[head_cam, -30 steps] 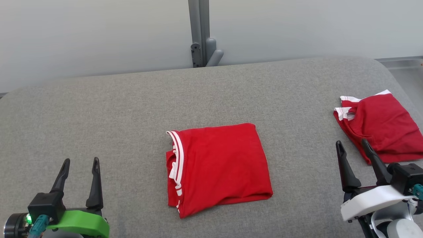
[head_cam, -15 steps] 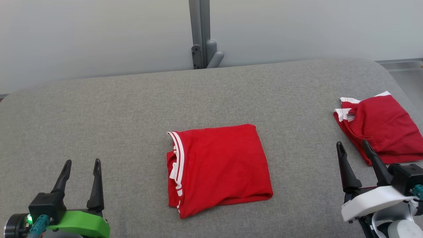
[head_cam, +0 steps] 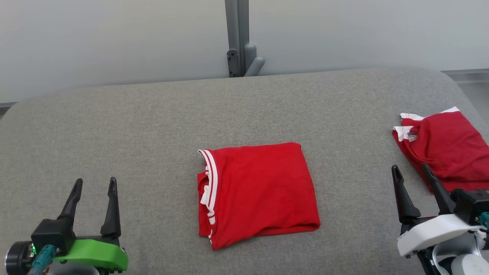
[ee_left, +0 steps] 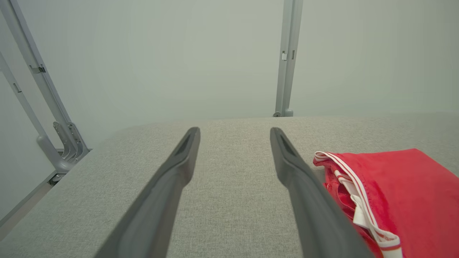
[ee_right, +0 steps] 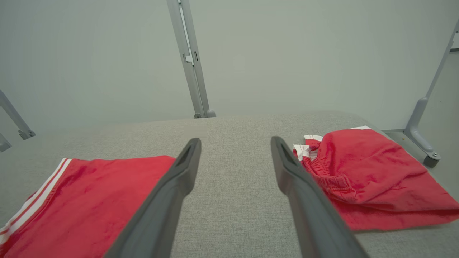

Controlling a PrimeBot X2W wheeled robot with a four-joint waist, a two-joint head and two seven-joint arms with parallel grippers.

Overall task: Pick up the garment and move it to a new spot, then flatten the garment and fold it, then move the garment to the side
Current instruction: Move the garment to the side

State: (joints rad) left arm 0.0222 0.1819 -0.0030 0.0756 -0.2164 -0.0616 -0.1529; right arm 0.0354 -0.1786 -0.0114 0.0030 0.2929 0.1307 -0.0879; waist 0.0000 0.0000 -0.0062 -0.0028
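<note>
Red fabric with white-striped trim: garment (head_cam: 258, 194), folded to a rough rectangle, flat on the grey textile surface (head_cam: 153, 126), about midway left to right, somewhat toward the near edge. Striped collar band along the left side, with loose white-edged folds tucked beneath it. Far and right edges fairly straight. Near edge rounded at the fold, with the near-left corner jutting nearer.

Left claw (head_cam: 95, 180) at near left: open, holding nothing, fingers apart and pointing toward the far side. Well apart from garment, bare surface between. In left wrist view, striped band to the right of the fingers, its lower part visible just right of the right finger.

Right claw (head_cam: 410, 166) at near right: open, holding nothing, fingers spread and leaning slightly left. In head view, tip of its right finger overlapping the near edge of second garment (head_cam: 447, 149); touching or clear of it, cannot tell. In right wrist view, garment left of the fingers, second garment right of them, bare surface in the gap between.

Second garment: also red with white trim, loosely folded and wrinkled, at far right by the rounded edge of the surface, well apart from garment.

Beyond the far edge: grey post (head_cam: 237, 38) with a bracket at its foot, upright against a pale wall (head_cam: 114, 38).
</note>
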